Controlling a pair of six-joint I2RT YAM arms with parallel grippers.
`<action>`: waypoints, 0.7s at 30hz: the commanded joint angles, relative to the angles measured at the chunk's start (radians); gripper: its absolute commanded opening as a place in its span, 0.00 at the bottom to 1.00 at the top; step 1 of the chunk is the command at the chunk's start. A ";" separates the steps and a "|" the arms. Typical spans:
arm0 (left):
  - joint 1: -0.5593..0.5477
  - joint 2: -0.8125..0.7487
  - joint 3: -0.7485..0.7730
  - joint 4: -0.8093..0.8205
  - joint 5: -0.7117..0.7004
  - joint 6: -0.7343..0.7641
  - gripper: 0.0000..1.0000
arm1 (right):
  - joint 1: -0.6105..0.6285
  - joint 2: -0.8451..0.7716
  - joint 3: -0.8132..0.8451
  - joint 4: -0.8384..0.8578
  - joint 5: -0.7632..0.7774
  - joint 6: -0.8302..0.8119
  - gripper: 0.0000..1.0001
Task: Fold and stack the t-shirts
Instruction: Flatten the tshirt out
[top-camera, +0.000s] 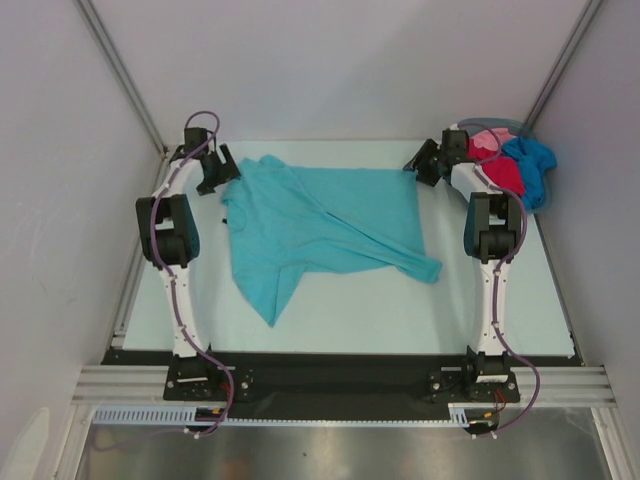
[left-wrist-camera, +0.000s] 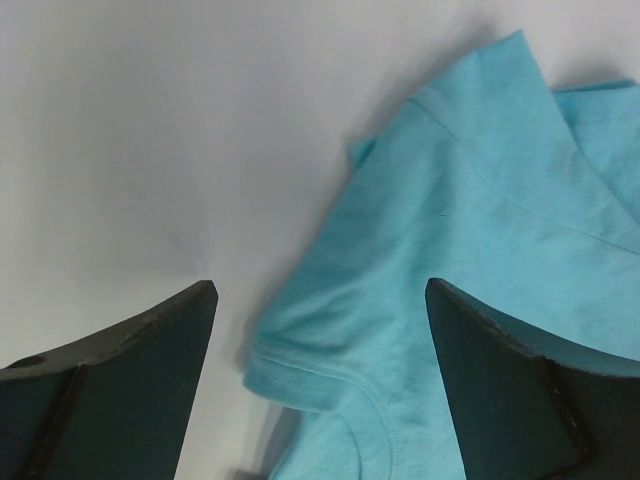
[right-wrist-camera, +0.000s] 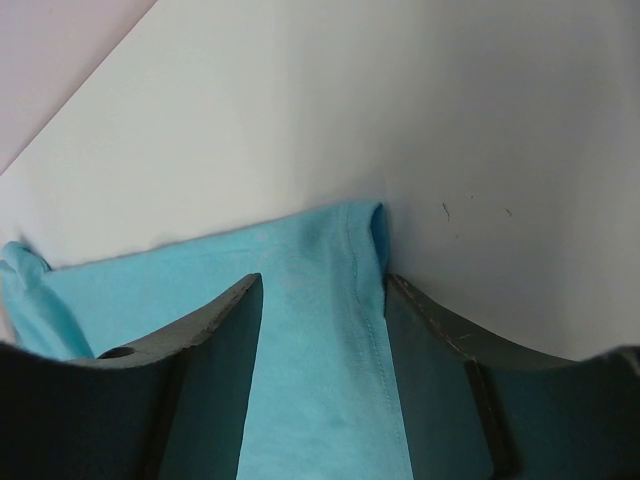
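Observation:
A teal t-shirt (top-camera: 320, 225) lies partly folded on the white table, one sleeve trailing to the front left. My left gripper (top-camera: 222, 172) is open at the shirt's far left corner; in the left wrist view (left-wrist-camera: 320, 290) the collar and shoulder of the shirt (left-wrist-camera: 480, 230) lie between its wide-spread fingers. My right gripper (top-camera: 420, 163) is open at the far right corner; in the right wrist view (right-wrist-camera: 320, 285) the hemmed corner of the shirt (right-wrist-camera: 310, 330) lies between its fingers, which stand to either side of the cloth. Red (top-camera: 505, 172), pink (top-camera: 490, 140) and blue (top-camera: 535, 160) shirts lie heaped at the back right.
The heap sits in a grey-blue basket (top-camera: 500, 123) at the table's far right corner, just behind the right arm. Grey walls close in the table on the left, back and right. A black strip and a metal rail run along the near edge.

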 joint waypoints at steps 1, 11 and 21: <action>0.023 0.009 0.044 -0.026 -0.028 0.022 0.92 | -0.003 0.005 -0.047 -0.074 0.012 -0.004 0.58; 0.000 0.040 0.029 -0.020 -0.010 0.018 0.92 | -0.004 -0.015 -0.092 -0.043 0.006 0.002 0.58; -0.037 0.049 0.081 -0.032 0.024 0.012 0.92 | 0.002 -0.002 -0.069 -0.049 -0.007 0.017 0.57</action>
